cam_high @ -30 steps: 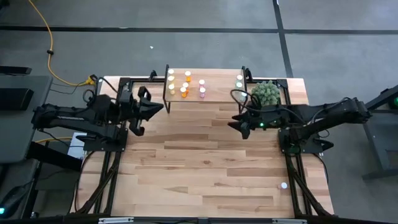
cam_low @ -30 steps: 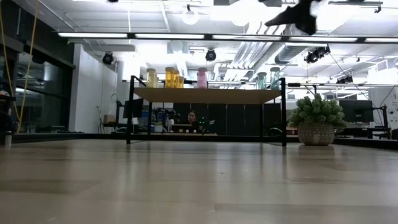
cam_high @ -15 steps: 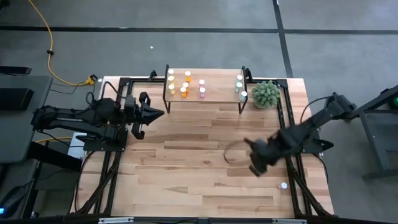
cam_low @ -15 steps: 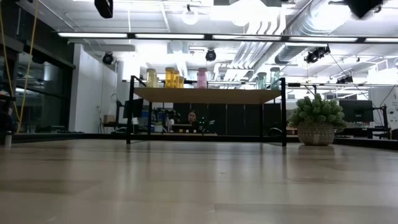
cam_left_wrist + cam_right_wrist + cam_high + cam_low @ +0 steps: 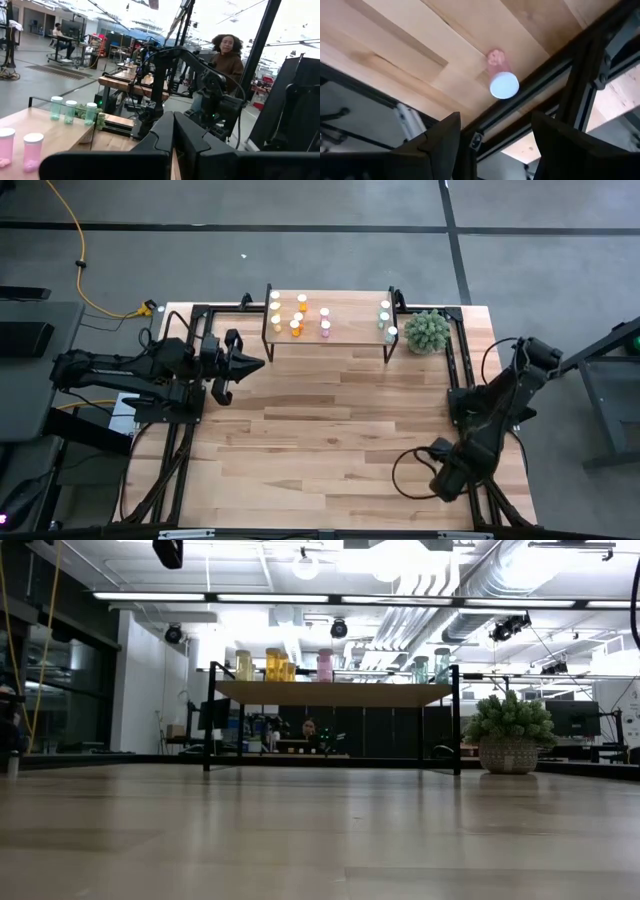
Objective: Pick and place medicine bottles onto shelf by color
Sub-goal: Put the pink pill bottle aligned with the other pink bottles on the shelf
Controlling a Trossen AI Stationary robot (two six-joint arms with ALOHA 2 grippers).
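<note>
The shelf (image 5: 330, 330) stands at the table's far edge. On it stand yellow (image 5: 275, 306), orange (image 5: 298, 316), pink (image 5: 325, 321) and teal (image 5: 385, 313) bottles; they also show in the low view (image 5: 325, 665). One pink bottle (image 5: 499, 75) with a white cap stands on the table near the near right corner. My right gripper (image 5: 492, 135) is open above it, its fingers apart on either side; in the high view the gripper (image 5: 447, 480) hides the bottle. My left gripper (image 5: 247, 363) is shut and empty, left of the shelf.
A fuzzy green plant in a pot (image 5: 427, 330) stands right of the shelf. A black frame rail (image 5: 555, 75) runs along the table's right edge, close beside the lone pink bottle. A person (image 5: 227, 52) shows in the room beyond the table.
My right gripper has swung from beside the plant and shelf toward the table's near right corner and has come down over the lone pink bottle. The bottles have stayed in place.
</note>
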